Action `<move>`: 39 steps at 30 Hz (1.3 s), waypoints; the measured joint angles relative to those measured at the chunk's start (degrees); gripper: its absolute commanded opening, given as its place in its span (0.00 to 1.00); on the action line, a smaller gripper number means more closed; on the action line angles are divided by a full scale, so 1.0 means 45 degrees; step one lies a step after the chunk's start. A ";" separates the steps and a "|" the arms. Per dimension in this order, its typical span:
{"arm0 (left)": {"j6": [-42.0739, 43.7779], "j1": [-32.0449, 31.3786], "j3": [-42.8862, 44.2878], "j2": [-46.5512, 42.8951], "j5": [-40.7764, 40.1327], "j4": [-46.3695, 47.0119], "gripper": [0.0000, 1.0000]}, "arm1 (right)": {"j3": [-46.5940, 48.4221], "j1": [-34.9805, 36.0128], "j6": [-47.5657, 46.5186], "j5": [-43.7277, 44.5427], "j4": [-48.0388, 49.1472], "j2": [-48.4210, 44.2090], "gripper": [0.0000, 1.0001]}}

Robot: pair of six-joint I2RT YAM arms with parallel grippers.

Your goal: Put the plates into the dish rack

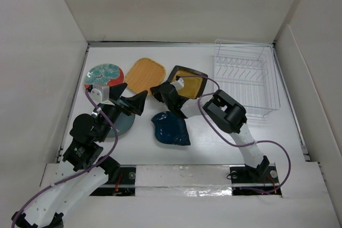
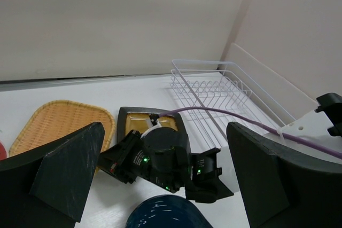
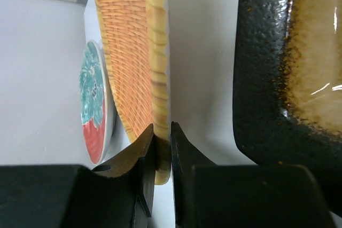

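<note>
My right gripper (image 3: pixel 163 148) is shut on the near rim of the orange rounded-square plate (image 3: pixel 128 52), one finger on each face. In the top view it (image 1: pixel 158 90) sits at that plate's (image 1: pixel 145 75) near right corner. The black-rimmed mustard plate (image 1: pixel 189 83) lies just right of it, the red-rimmed floral plate (image 1: pixel 103 74) to the left. The dark blue leaf plate (image 1: pixel 171 128) lies in the middle. My left gripper (image 1: pixel 130 97) hangs open and empty over the round grey-teal plate (image 1: pixel 122 125). The white wire dish rack (image 1: pixel 247 78) stands at the back right with nothing in it.
White walls enclose the table on the left, back and right. The right arm's purple cable (image 2: pixel 224 111) crosses in front of the rack (image 2: pixel 214 92) in the left wrist view. The right wrist's black body (image 2: pixel 160 158) sits between the mustard plate (image 2: pixel 133 118) and blue plate (image 2: pixel 165 214).
</note>
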 measured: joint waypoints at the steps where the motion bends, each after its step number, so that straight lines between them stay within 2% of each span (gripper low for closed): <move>1: 0.0000 0.0000 0.0005 0.0000 0.0000 0.0000 0.99 | 0.0000 0.0000 -0.0126 0.0029 0.0063 0.0000 0.00; 6: 0.0000 0.0000 0.0000 0.0005 0.0073 0.0000 0.99 | -0.0073 0.0000 -0.0967 0.0102 0.0554 -0.0078 0.00; 11: 0.0000 0.0000 0.0000 0.0039 0.0126 0.0000 0.99 | -0.0782 0.0000 -0.2176 0.0364 0.0933 -0.1088 0.00; 18: -0.0005 0.0000 0.0000 0.0049 0.0228 -0.0005 0.99 | -0.2526 0.0000 -0.4206 0.0962 0.1239 -0.3798 0.00; 26: -0.0005 0.0000 0.0005 -0.0126 0.0491 -0.0010 0.99 | -0.4323 -0.0520 -0.7276 0.1428 0.1311 -0.8009 0.00; 28: -0.0010 0.0000 0.0005 -0.0155 0.0573 -0.0010 0.99 | -0.4522 -0.1195 -0.8456 0.1569 0.0500 -0.9486 0.00; 31: -0.0034 0.0000 0.0005 -0.0160 0.0850 -0.0049 0.99 | -0.4065 -0.2667 -1.0006 0.1656 -0.1875 -1.1448 0.00; 35: -0.0146 0.0000 0.0019 -0.0214 0.1336 -0.0141 0.99 | -0.1865 -0.5168 -1.1560 0.1642 -0.6513 -1.2993 0.00; 39: -0.0301 0.0000 0.0019 -0.0389 0.1783 -0.0141 0.99 | 0.0330 -0.7295 -1.2774 0.2127 -1.0686 -1.3605 0.00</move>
